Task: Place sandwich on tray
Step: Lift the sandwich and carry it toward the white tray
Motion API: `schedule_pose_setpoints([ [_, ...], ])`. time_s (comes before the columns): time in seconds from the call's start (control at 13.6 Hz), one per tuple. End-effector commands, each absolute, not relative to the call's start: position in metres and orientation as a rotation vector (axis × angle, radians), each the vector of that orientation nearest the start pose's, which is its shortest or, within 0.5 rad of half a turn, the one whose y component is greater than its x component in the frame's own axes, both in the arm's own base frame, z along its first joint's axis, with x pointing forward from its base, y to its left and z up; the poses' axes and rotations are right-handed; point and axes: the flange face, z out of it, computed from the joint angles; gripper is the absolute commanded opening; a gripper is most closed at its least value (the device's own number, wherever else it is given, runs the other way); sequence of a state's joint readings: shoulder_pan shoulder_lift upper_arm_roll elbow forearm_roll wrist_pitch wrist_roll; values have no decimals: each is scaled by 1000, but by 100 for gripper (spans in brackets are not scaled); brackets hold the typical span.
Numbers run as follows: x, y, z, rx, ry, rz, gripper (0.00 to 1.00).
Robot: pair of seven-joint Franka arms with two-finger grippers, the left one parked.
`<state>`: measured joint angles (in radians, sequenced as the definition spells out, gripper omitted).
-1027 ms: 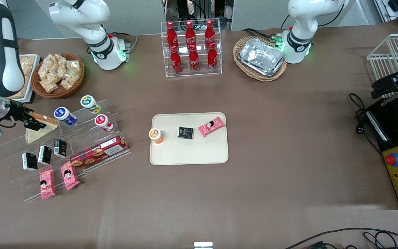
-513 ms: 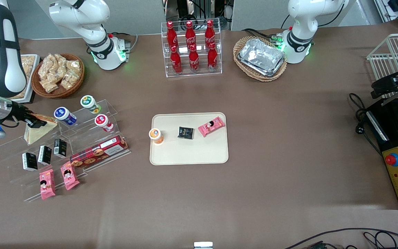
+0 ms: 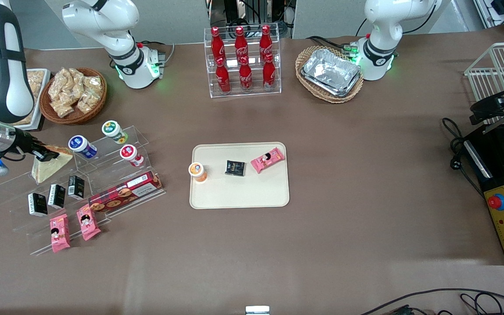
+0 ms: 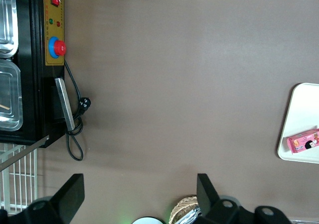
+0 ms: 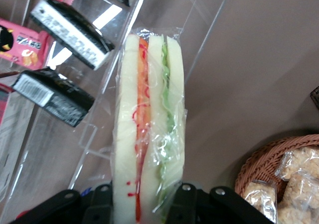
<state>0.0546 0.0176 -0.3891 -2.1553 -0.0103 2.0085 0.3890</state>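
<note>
The sandwich (image 3: 53,163) is a plastic-wrapped pale wedge lying on the top step of a clear acrylic shelf (image 3: 103,183) at the working arm's end of the table. Its cut edge (image 5: 149,114) shows orange and green filling. My gripper (image 3: 47,154) is at the wedge's upper corner, and its black fingers (image 5: 102,204) press against both bread faces, shut on the sandwich (image 5: 127,134). The sandwich still rests on the shelf. The cream-beige tray (image 3: 239,197) lies at the table's middle, and its corner (image 4: 301,109) shows in the left wrist view.
On the tray stand an orange-lidded cup (image 3: 197,171), a black packet (image 3: 235,168) and a pink packet (image 3: 267,159). The shelf also holds yogurt cups (image 3: 83,146), black packets (image 3: 56,195), pink packets (image 3: 59,232) and a cookie box (image 3: 123,191). A snack basket (image 3: 74,94) stands nearby.
The arm shifted slightly and the gripper slid a little along the sandwich's upper corner. The sandwich nudged slightly on the shelf; over the last half second almost nothing moved.
</note>
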Motion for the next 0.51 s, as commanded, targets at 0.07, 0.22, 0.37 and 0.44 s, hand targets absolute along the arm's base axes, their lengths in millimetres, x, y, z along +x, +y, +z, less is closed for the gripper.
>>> schedule_pose_setpoints([
  [0.07,508,-148,429,-2933,1110,334,0],
  [0.22,516,-126,455,-2928,1149,389,0],
  [0.37,524,-98,481,-2920,1189,416,0],
  [0.44,527,-83,489,-2899,1219,421,0],
])
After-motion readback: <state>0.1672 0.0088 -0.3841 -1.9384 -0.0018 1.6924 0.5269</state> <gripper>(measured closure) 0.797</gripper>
